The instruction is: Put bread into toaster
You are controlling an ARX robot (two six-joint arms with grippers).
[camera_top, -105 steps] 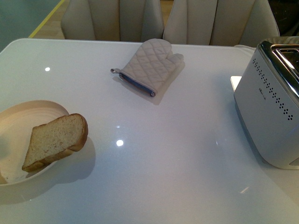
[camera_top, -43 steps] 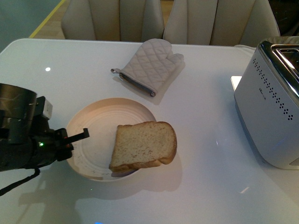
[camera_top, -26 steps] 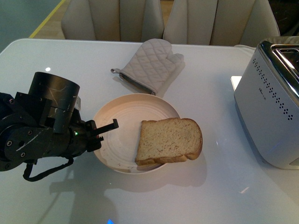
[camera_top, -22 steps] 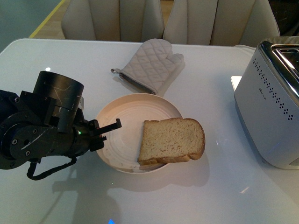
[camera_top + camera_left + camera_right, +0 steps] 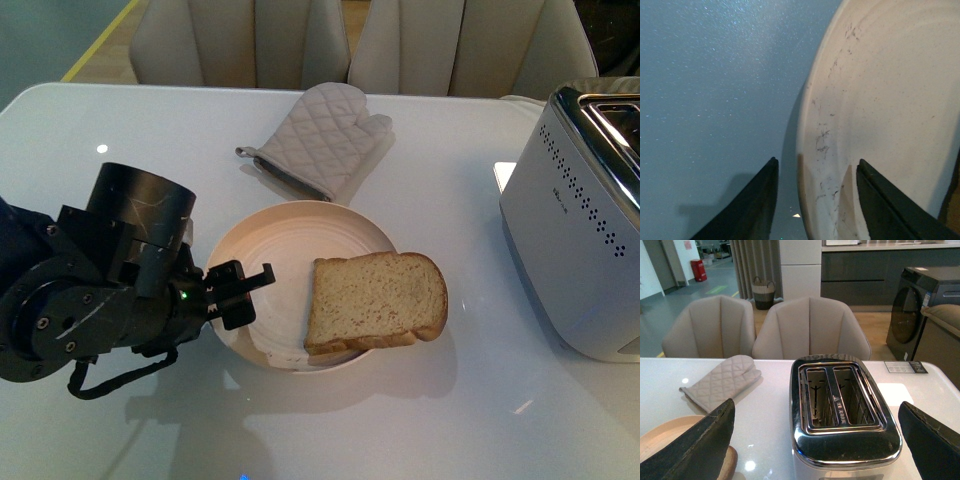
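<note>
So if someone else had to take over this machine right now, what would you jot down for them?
Left gripper: open, astride the left rim of the plate, holding nothing.
Right gripper: open and empty, raised and looking down on the toaster.
Bread: lying flat on the plate's right side, overhanging the rim toward the toaster.
Toaster: upright on the robot's right, both slots empty.
Done: nothing of the job itself shows as finished.
Left: pick up the bread, carry it across, lower it into a slot.
</note>
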